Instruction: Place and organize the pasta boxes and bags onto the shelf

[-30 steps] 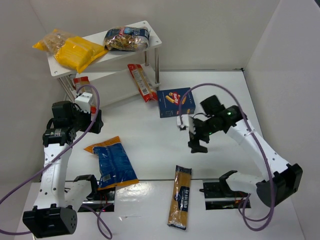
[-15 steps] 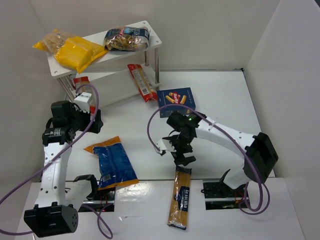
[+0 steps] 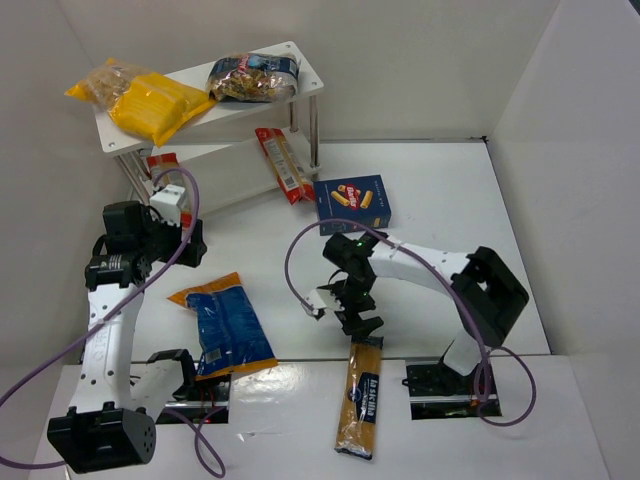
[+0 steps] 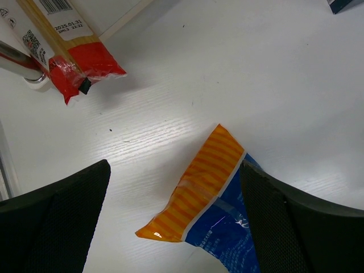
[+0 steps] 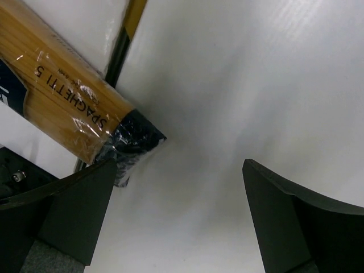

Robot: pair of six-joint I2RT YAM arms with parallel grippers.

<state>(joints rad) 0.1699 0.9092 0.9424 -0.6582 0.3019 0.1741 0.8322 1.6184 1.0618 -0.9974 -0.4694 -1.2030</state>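
Observation:
The white two-tier shelf (image 3: 300, 62) stands at the back left, with yellow bags (image 3: 150, 102) and a dark bag (image 3: 252, 77) on its top board. A red-and-white pack (image 3: 283, 165) leans from the lower board; another (image 4: 74, 42) lies by a post. The dark-blue pasta box (image 3: 351, 203) lies flat mid-table. The blue bag with orange end (image 3: 222, 322) lies near the left arm and shows in the left wrist view (image 4: 222, 187). The golden spaghetti pack (image 3: 360, 395) lies at the near edge. My right gripper (image 3: 345, 308) is open just above its far end (image 5: 74, 122). My left gripper (image 3: 190, 243) is open and empty.
White walls close the table on the left, back and right. A step edge (image 3: 300, 360) crosses the table near the arm bases, and the spaghetti pack lies across it. The shelf's silver posts (image 3: 313, 140) stand at the board corners.
My right arm has swung left and toward the near edge, from beside the blue box to the far end of the spaghetti pack. The left arm has not moved.

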